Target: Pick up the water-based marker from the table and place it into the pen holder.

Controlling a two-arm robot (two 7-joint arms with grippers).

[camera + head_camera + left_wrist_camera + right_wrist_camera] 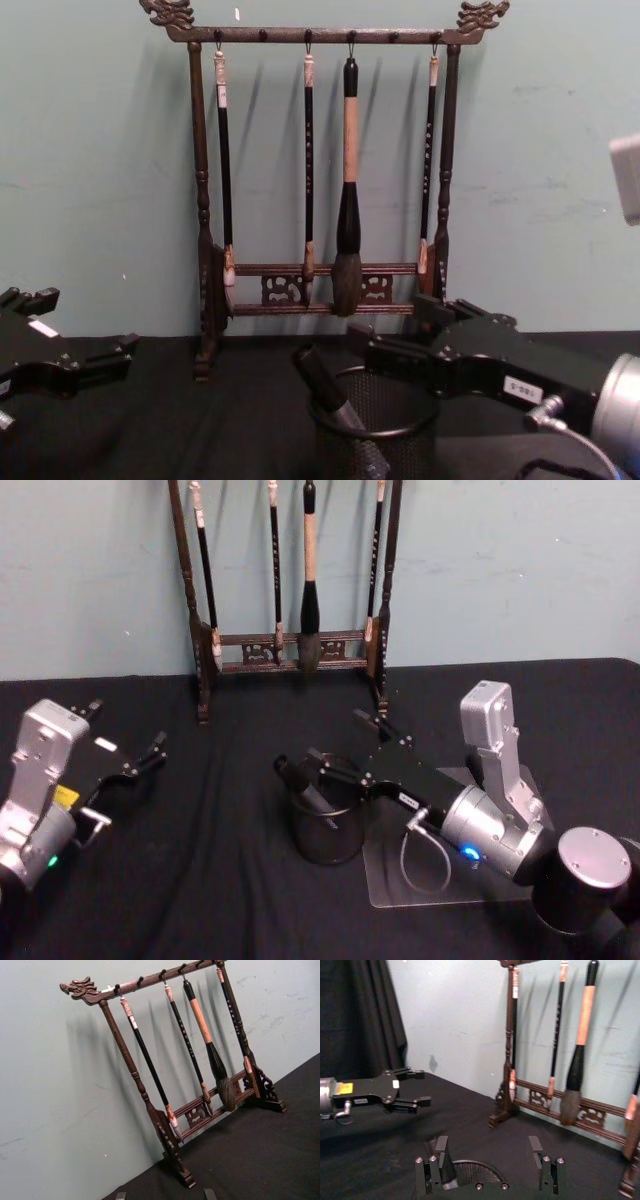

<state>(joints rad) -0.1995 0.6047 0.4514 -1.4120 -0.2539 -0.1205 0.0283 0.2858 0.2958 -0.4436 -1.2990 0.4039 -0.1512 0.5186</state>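
At the far left of the head view, the left gripper (pixel 128 730) hovers over the black cloth-covered table (pixel 230 890) with its two black fingers spread apart and nothing between them, well apart from the task's things. Behind it, at the upper centre of the frame, the tall dark wooden brush rack (pixel 280 638) stands against the pale green wall, four calligraphy brushes (pixel 347 200) hanging from its top bar.

Just below the frame's centre stands the small round black wire-mesh pen holder (pixel 325 845). The dark, slender water-based marker (pixel 298 785) is inside it, tilted, its upper end poking out over the left side of the rim; in the chest view the marker (pixel 335 400) slants from upper left down into the mesh cup.

The right gripper (pixel 338 736) reaches in from the lower right and hangs directly above the holder's mouth, its jaws wide. The marker lies just beside the gripper's nearer finger, on its left, not clamped between the two. Under the right arm, a clear plastic sheet (pixel 490 892) lies flat on the cloth, right of the holder.
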